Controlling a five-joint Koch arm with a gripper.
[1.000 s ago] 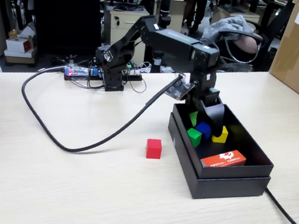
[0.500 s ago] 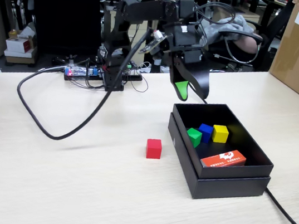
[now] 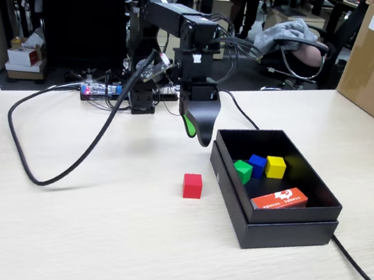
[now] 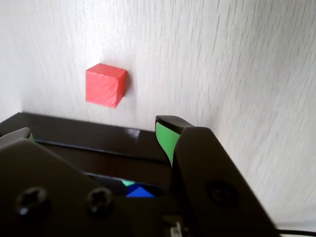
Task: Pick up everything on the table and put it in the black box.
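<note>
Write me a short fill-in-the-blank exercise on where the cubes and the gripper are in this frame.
1. The only cube on the table is the ____ one.
2. Inside the black box, beside the green cube and the blue cube, sits the ____ cube.
3. The flat orange-red card pack lies ____ the black box.
4. The gripper holds ____.

Missing words: red; yellow; inside; nothing

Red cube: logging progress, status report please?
Gripper open, empty, above table. Red cube still on table beside black box. Path clear.
</note>
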